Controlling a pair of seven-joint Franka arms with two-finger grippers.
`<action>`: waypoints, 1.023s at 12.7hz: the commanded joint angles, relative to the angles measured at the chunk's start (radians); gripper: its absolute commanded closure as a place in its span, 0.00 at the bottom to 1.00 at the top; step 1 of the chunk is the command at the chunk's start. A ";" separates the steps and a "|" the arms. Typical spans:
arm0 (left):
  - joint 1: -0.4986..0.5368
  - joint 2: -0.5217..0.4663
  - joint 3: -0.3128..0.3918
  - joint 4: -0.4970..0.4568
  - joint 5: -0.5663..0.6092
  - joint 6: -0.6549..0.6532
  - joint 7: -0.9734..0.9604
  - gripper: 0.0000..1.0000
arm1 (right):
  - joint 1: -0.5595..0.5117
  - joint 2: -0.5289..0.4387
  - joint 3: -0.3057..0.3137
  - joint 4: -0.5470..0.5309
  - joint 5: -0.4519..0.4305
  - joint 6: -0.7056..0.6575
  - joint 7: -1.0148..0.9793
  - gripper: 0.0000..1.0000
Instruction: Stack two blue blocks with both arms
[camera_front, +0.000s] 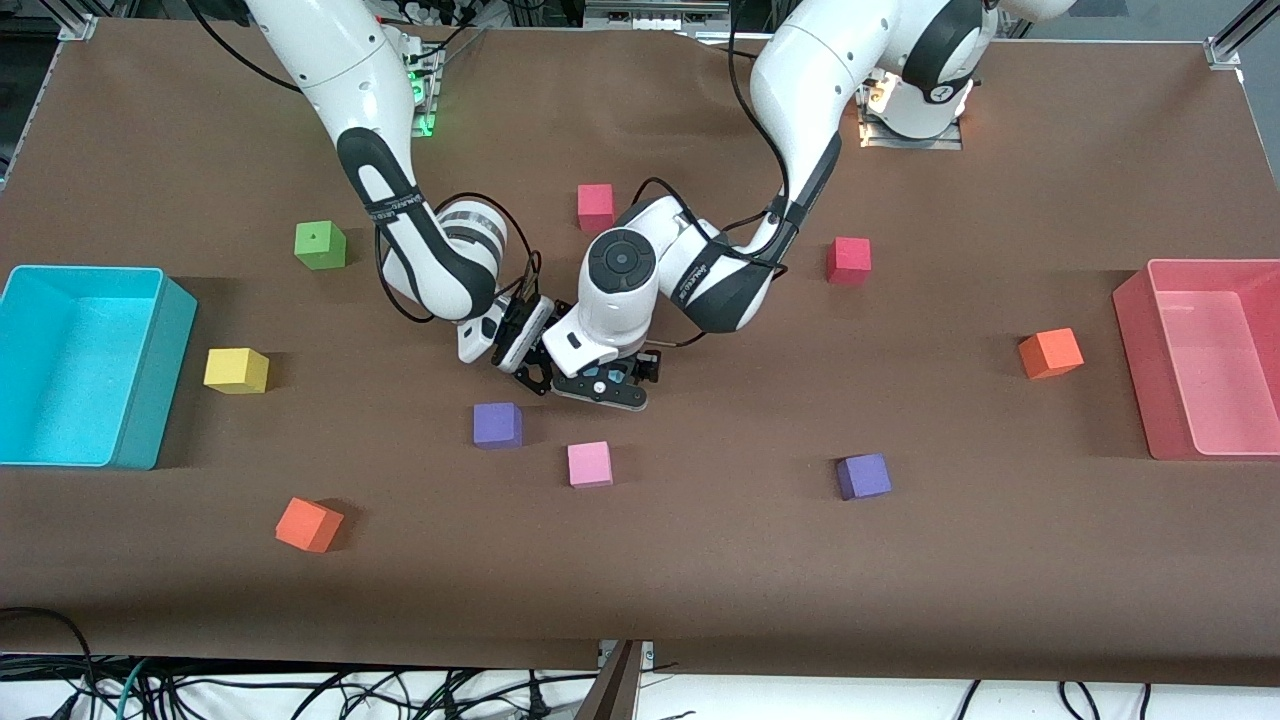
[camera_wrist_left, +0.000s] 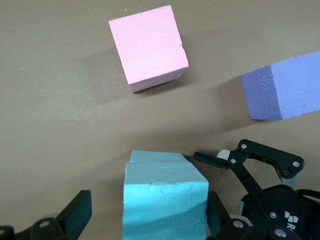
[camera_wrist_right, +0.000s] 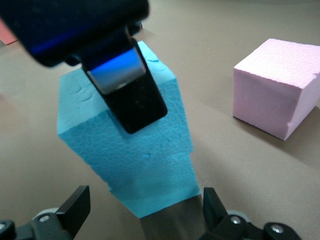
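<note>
The two blue blocks (camera_wrist_right: 135, 150) already stand one on the other near the middle of the table, the upper cube (camera_wrist_left: 165, 197) sitting slightly askew on the lower one (camera_wrist_right: 155, 187), whose edge peeks out beneath it; in the front view both are hidden under the arms' hands. The left gripper (camera_wrist_left: 145, 212) is at the upper cube with its fingers to either side; the wrist views suggest a small gap on at least one side, so it is open and not pressing; it probably stays there to steady the cube. The right gripper (camera_wrist_right: 142, 210) sits low beside the stack, fingers spread apart and holding nothing, seemingly kept close to guard the lower cube from sliding. A pink cube (camera_front: 589, 464) and a purple cube (camera_front: 497, 425) lie nearer the front camera than the stack, close enough that a careless retreat could knock them.
</note>
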 joint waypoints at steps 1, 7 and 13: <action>-0.001 -0.015 0.016 0.013 -0.083 -0.021 0.009 0.00 | 0.003 -0.028 -0.004 -0.026 0.017 -0.007 -0.017 0.00; 0.072 -0.175 0.007 -0.030 -0.112 -0.182 -0.012 0.00 | -0.040 -0.215 -0.003 -0.267 0.012 -0.003 0.000 0.01; 0.354 -0.624 -0.062 -0.432 -0.100 -0.361 0.000 0.00 | -0.086 -0.430 -0.001 -0.506 -0.067 -0.023 0.398 0.00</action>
